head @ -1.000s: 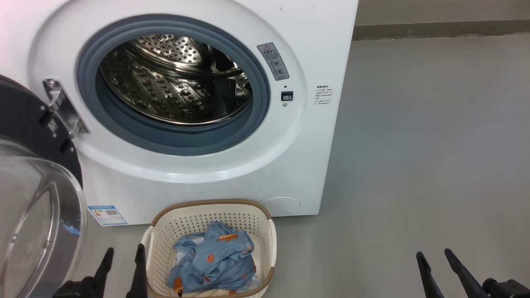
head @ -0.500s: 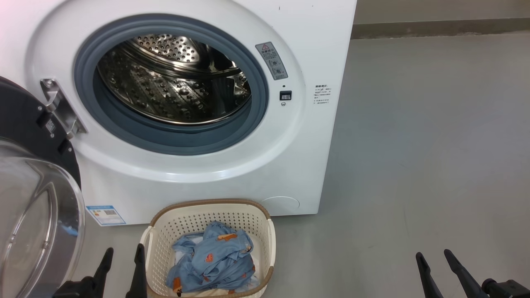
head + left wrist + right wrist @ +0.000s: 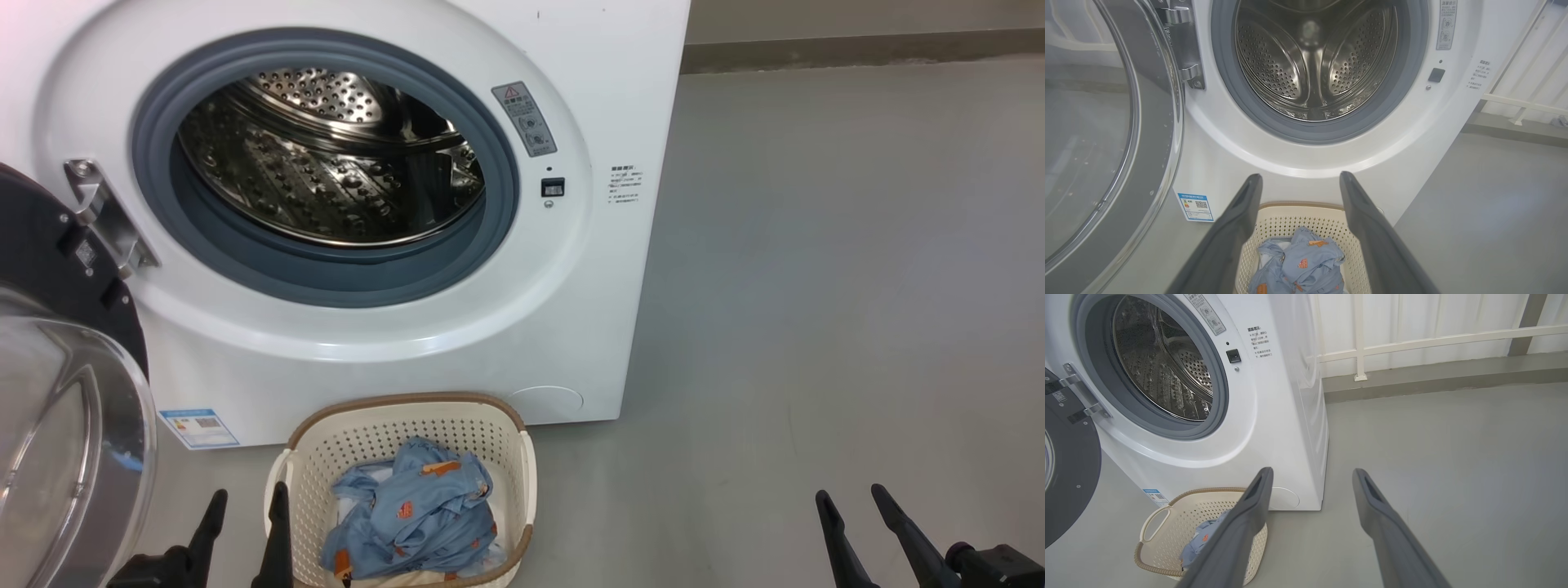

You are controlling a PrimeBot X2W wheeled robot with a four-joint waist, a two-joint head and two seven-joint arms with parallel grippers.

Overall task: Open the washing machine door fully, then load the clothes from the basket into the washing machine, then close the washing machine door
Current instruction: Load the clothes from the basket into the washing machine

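Grey floor [image 3: 816, 286] underlies all. Clothes [image 3: 416, 514]: blue printed heap inside basket [image 3: 400, 402], six o'clock in head view. Basket: just before washing machine [image 3: 367, 351]. Washing machine door [image 3: 49, 269]: swung wide at nine o'clock, drum exposed. Left gripper [image 3: 249, 490]: seven o'clock, just beside basket, fingers apart, holding nothing. Right gripper [image 3: 849, 491]: five o'clock, fingers apart, holding nothing.

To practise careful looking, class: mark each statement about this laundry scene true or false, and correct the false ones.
1. The washer's door stands open. True.
2. The clothes lie in the basket. True.
3. The left hand and right hand are open. True.
4. A hand grips the clothes. False: both are empty.
5. The basket stands behind the washer. False: it stands in front.
6. The washer is half full. False: its drum is empty.
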